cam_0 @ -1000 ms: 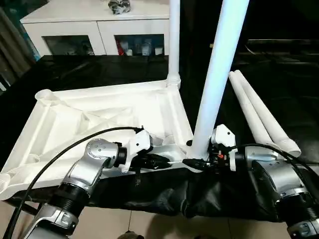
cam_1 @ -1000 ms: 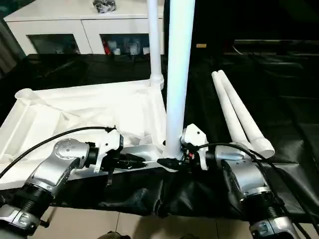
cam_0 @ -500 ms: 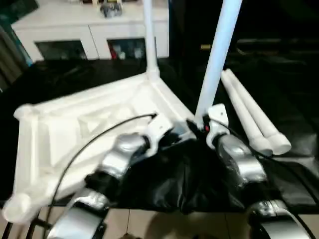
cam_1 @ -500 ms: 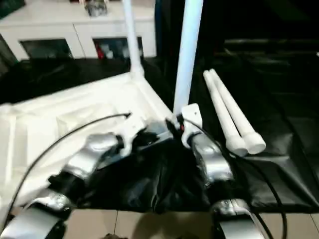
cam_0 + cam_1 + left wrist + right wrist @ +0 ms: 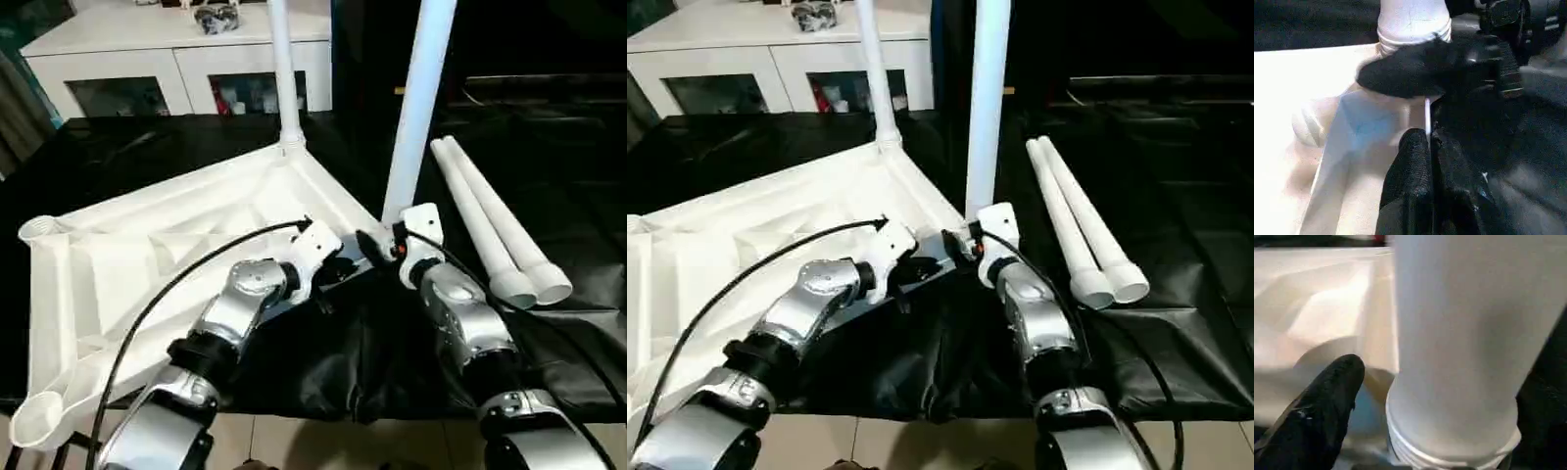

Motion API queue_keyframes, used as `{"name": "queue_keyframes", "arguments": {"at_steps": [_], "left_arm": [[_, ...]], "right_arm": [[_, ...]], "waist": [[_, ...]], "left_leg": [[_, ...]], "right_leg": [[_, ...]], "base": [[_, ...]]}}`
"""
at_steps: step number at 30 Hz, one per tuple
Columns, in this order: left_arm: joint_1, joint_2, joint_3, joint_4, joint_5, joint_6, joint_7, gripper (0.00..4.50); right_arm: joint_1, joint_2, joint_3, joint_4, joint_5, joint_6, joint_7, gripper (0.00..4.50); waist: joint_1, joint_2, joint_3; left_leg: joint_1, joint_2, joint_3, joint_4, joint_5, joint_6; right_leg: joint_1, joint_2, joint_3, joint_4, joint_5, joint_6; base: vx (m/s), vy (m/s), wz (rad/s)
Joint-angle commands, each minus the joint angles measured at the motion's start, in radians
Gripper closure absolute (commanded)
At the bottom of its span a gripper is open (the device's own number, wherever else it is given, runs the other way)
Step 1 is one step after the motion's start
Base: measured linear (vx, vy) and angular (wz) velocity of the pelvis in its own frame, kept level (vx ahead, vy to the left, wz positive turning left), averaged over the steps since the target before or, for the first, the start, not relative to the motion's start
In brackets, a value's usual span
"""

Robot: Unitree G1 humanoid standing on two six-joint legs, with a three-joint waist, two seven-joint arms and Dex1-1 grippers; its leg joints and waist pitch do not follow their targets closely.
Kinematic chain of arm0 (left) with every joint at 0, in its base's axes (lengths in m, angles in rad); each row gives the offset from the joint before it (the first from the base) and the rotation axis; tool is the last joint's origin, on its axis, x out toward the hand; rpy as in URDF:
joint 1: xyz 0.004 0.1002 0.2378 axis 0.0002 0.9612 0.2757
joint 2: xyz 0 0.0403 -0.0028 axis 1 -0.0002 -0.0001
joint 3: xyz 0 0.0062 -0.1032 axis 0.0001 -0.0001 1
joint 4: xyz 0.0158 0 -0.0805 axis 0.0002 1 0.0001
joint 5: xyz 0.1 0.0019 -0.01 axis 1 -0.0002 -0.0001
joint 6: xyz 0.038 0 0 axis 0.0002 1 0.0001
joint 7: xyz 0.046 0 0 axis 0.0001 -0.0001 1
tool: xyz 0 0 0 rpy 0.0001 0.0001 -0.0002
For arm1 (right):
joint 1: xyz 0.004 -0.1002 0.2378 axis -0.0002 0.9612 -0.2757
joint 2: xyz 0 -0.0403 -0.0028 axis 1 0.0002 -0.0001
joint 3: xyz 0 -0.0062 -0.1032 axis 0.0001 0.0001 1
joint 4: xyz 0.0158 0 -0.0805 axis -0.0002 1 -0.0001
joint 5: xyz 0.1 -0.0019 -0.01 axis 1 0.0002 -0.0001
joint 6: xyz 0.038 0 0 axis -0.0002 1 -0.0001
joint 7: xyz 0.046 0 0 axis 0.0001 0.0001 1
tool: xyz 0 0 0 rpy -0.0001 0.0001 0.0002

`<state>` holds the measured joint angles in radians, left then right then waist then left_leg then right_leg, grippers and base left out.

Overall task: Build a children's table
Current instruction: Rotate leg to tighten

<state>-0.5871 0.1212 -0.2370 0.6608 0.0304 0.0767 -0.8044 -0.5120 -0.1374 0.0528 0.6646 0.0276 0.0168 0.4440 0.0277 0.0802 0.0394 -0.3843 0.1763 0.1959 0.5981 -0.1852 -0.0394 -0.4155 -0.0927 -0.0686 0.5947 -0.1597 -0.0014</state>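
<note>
Right pincer (image 5: 390, 238) is open around the base of the upright leg (image 5: 416, 103) standing in the tabletop (image 5: 147, 255)'s near corner socket, long axis vertical, while the left pincer (image 5: 1430, 147) just beside it pinches the tabletop's thin rim shut

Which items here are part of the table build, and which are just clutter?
Job: tabletop; far leg standing in its socket; near leg at the right gripper; two spare legs; left gripper.
Lying about: white cabinet; black cloth.
</note>
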Motion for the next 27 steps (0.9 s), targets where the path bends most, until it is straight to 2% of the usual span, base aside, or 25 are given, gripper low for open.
{"name": "queue_keyframes", "arguments": {"at_steps": [1, 2, 6, 8, 9, 16, 18, 21, 22, 23, 25, 27], "left_arm": [[0.008, 0.010, -0.005, -0.061, -0.055, -0.058, -0.095, 4.50], [0.011, 0.015, -0.005, -0.065, -0.058, -0.057, -0.106, 4.50], [0.021, 0.040, -0.006, -0.083, -0.068, -0.058, -0.158, 4.50], [0.034, 0.076, -0.008, -0.102, -0.077, -0.061, -0.207, 4.50], [0.035, 0.077, -0.008, -0.104, -0.078, -0.061, -0.210, 4.50], [0.099, 0.161, -0.025, -0.213, -0.129, -0.027, -0.368, 4.50], [0.108, 0.171, -0.028, -0.228, -0.134, -0.022, -0.384, 4.50], [0.115, 0.177, -0.029, -0.239, -0.138, -0.019, -0.398, 4.50], [0.122, 0.186, -0.034, -0.252, -0.142, -0.013, -0.415, 4.50], [0.128, 0.193, -0.038, -0.262, -0.146, -0.009, -0.428, 4.50], [0.137, 0.204, -0.043, -0.278, -0.152, -0.001, -0.448, 4.50], [0.146, 0.217, -0.049, -0.297, -0.158, 0.009, -0.473, 4.50]], "right_arm": [[0.005, -0.012, 0.054, -0.032, -0.006, -0.008, 0.093, 0.05], [0.006, -0.020, 0.055, -0.034, -0.006, -0.010, 0.104, 0.05], [0.012, -0.055, 0.057, -0.044, -0.011, -0.023, 0.160, 0.05], [0.028, -0.110, 0.073, -0.085, 0.002, -0.026, 0.263, 0.05], [0.029, -0.112, 0.074, -0.088, 0.004, -0.026, 0.268, 0.05], [0.109, -0.234, 0.130, -0.255, 0.094, 0.021, 0.558, 0.05], [0.118, -0.246, 0.135, -0.273, 0.105, 0.033, 0.590, 0.05], [0.125, -0.256, 0.141, -0.287, 0.112, 0.042, 0.615, 0.39], [0.135, -0.270, 0.151, -0.305, 0.119, 0.056, 0.646, 0.49], [0.143, -0.281, 0.158, -0.320, 0.124, 0.065, 0.669, 0.49], [0.155, -0.298, 0.167, -0.345, 0.136, 0.082, 0.702, 0.81], [0.165, -0.313, 0.171, -0.371, 0.152, 0.105, 0.735, 0.83]], "waist": [[0.002, -0.020, -0.063], [0.005, -0.022, -0.065], [0.005, -0.020, -0.065], [0.005, -0.025, -0.064], [0.008, -0.023, -0.066], [0.022, -0.026, -0.064], [0.024, -0.025, -0.061], [0.027, -0.026, -0.059], [0.027, -0.028, -0.058], [0.027, -0.028, -0.058], [0.029, -0.028, -0.057], [0.030, -0.028, -0.058]], "left_leg": [[0.010, 0.043, -0.022, -0.066, -0.237, 0.096], [0.009, 0.043, -0.022, -0.065, -0.222, 0.099], [0.009, 0.047, -0.022, -0.067, -0.213, 0.101], [0.008, 0.047, -0.021, -0.066, -0.206, 0.106], [0.010, 0.047, -0.021, -0.065, -0.206, 0.109], [0.007, 0.054, -0.019, -0.063, -0.182, 0.138], [0.010, 0.054, -0.018, -0.065, -0.208, 0.127], [0.014, 0.054, -0.019, -0.068, -0.235, 0.102], [0.013, 0.053, -0.020, -0.070, -0.240, 0.092], [0.013, 0.053, -0.020, -0.070, -0.240, 0.092], [0.013, 0.055, -0.021, -0.071, -0.242, 0.091], [0.012, 0.054, -0.021, -0.071, -0.241, 0.091]], "right_leg": [[0.051, -0.055, 0.037, -0.085, -0.312, -0.206], [0.054, -0.055, 0.035, -0.081, -0.301, -0.211], [0.053, -0.053, 0.035, -0.076, -0.271, -0.224], [0.053, -0.051, 0.036, -0.073, -0.258, -0.228], [0.055, -0.052, 0.036, -0.072, -0.253, -0.229], [0.057, -0.052, 0.037, -0.065, -0.219, -0.241], [0.052, -0.052, 0.038, -0.071, -0.272, -0.234], [0.047, -0.052, 0.040, -0.078, -0.331, -0.215], [0.050, -0.053, 0.040, -0.078, -0.349, -0.206], [0.050, -0.053, 0.040, -0.078, -0.349, -0.206], [0.048, -0.052, 0.041, -0.078, -0.352, -0.198], [0.049, -0.053, 0.041, -0.079, -0.352, -0.196]], "base": [[0.000, 0.000, 0.00], [0.000, 0.000, 0.00], [0.000, 0.000, 0.00], [0.000, 0.000, 0.00], [0.000, 0.000, 0.00], [0.000, 0.000, 0.00], [0.000, 0.000, 0.00], [0.000, 0.000, 0.00], [0.000, 0.000, 0.00], [0.000, 0.000, 0.00], [0.000, 0.000, 0.00], [0.000, 0.000, 0.00]]}}
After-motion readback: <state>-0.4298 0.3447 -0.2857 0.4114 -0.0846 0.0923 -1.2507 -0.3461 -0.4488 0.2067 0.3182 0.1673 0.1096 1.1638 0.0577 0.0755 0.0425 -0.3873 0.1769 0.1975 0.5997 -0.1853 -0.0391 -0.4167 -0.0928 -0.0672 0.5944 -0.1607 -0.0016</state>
